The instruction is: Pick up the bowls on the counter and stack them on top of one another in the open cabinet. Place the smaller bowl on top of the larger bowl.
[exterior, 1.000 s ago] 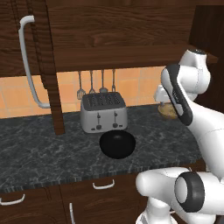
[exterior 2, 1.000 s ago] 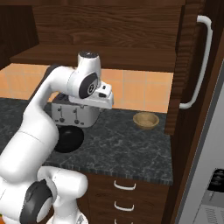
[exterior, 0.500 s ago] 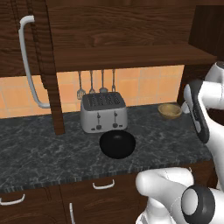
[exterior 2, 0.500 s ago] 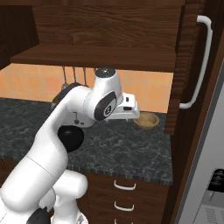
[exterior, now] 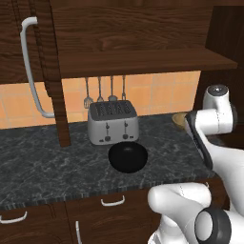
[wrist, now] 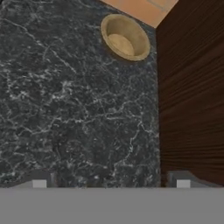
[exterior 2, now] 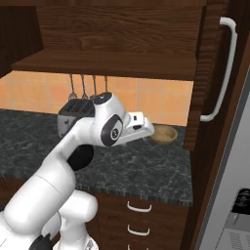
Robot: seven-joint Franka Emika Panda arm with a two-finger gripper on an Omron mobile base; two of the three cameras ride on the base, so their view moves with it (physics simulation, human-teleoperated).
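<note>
Two dark fingertips of the pincer stand wide apart at the bottom of the hand view, with bare marbled table between them and nothing held. From the right base view the pincer hangs above the table, just short of the smaller bowl.

Nearer the front edge, the larger bowl sits just before the silver toaster, well apart from the tan one. It is glossy and deep, so I judge it slippery and the heavier of the two; a pinch across its rim wall, one finger inside and one outside, looks safest.

Farther back, the smaller bowl rests upright on the table near the tiled wall, close beside the dark wooden side panel. It looks stiff, light and shallow; its thick rim on the side away from the panel seems the best hold.

Above, the open cabinet has its plank shelf bare.
</note>
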